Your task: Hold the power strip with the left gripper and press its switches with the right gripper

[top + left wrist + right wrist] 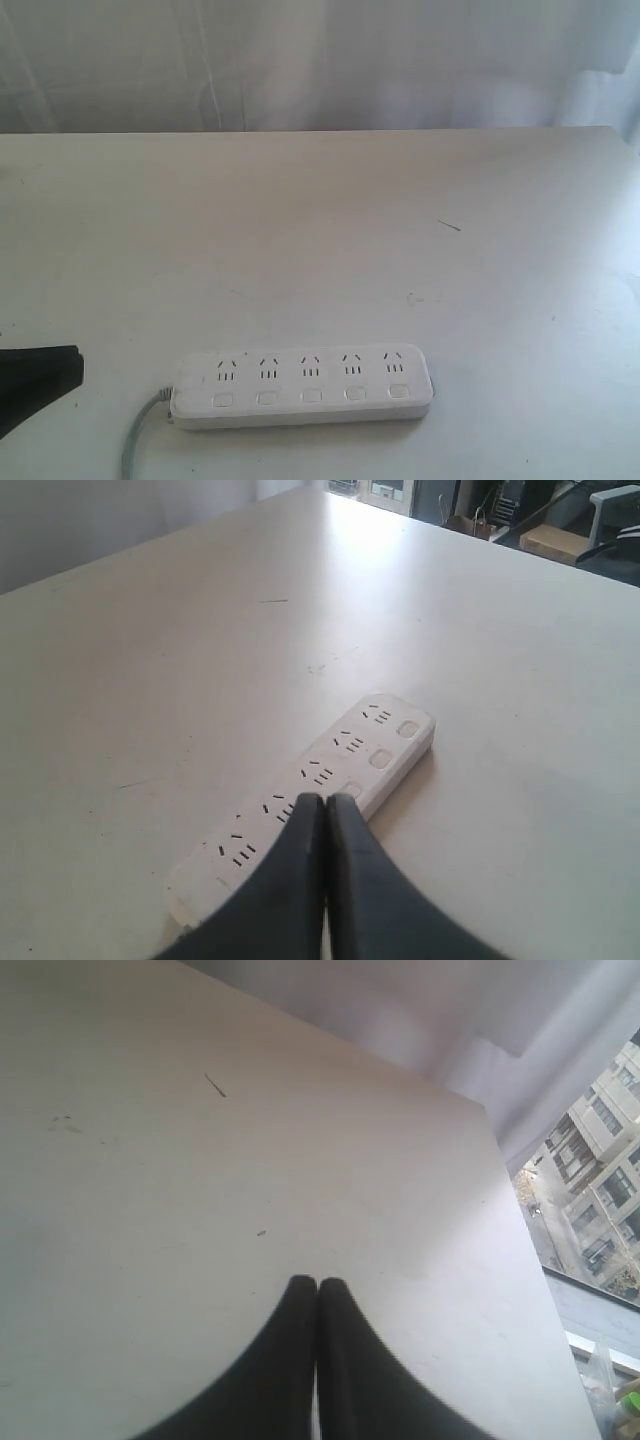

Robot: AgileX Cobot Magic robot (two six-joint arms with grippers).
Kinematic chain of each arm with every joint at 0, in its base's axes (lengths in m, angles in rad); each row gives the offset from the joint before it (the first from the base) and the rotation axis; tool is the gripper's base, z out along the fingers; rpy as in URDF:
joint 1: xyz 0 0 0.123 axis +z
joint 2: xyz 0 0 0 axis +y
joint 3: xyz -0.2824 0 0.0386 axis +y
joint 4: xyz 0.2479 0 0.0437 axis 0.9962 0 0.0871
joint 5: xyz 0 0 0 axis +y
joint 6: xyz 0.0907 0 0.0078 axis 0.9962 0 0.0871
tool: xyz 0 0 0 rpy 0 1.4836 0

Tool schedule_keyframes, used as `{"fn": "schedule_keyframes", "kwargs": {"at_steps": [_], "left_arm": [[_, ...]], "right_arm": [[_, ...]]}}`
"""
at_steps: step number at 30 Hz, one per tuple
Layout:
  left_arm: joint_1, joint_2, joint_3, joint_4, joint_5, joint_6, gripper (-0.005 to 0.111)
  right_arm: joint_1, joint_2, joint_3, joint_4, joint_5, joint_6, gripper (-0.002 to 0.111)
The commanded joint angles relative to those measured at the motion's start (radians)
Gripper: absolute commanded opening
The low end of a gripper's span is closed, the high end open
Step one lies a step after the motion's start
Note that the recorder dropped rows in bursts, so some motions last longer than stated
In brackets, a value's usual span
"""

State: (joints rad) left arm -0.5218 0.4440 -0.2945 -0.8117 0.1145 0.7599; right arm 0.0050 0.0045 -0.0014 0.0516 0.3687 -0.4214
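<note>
The white power strip [305,387] lies flat near the table's front edge, its grey cord [138,435] leaving its left end. Five switches [311,396] run in a row below the sockets. My left gripper [60,372] shows as a black wedge at the left edge, well left of the strip and apart from it. In the left wrist view that gripper [326,802] is shut with nothing held, and the power strip [340,780] lies beyond its tips. My right gripper [317,1286] is shut and empty over bare table; it is out of the exterior view.
The white table [320,230] carries a small dark mark [450,226] right of centre. A white curtain [320,60] hangs behind its far edge. The right wrist view shows the table's far corner [480,1110] and a window.
</note>
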Motion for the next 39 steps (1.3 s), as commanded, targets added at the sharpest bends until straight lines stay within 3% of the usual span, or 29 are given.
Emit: {"fn": "schedule_keyframes", "kwargs": {"at_steps": [1,13,20,23,34,39], "left_arm": [[0.000,-0.007,0.004,-0.022,0.001,0.000,0.000],[0.000,-0.007,0.064,-0.071,-0.142,-0.005,0.000],[0.016,-0.043,0.122,-0.073,-0.157,-0.005,0.000],[0.094,-0.084,0.152,-0.073,-0.147,-0.038,0.000],[0.532,-0.256,0.279,-0.073,-0.011,-0.128,0.000],[0.630,-0.319,0.295,-0.084,0.061,-0.118,0.000]], "right_arm": [[-0.006,-0.005,0.001,0.003,-0.003,0.007,0.000],[-0.005,-0.005,0.001,0.001,-0.007,0.007,0.000],[-0.005,-0.005,0.001,0.001,-0.007,0.007,0.000],[-0.005,-0.005,0.001,0.001,-0.007,0.007,0.000],[-0.005,-0.005,0.001,0.001,-0.007,0.007,0.000],[-0.005,-0.005,0.001,0.001,-0.007,0.007,0.000]]}}
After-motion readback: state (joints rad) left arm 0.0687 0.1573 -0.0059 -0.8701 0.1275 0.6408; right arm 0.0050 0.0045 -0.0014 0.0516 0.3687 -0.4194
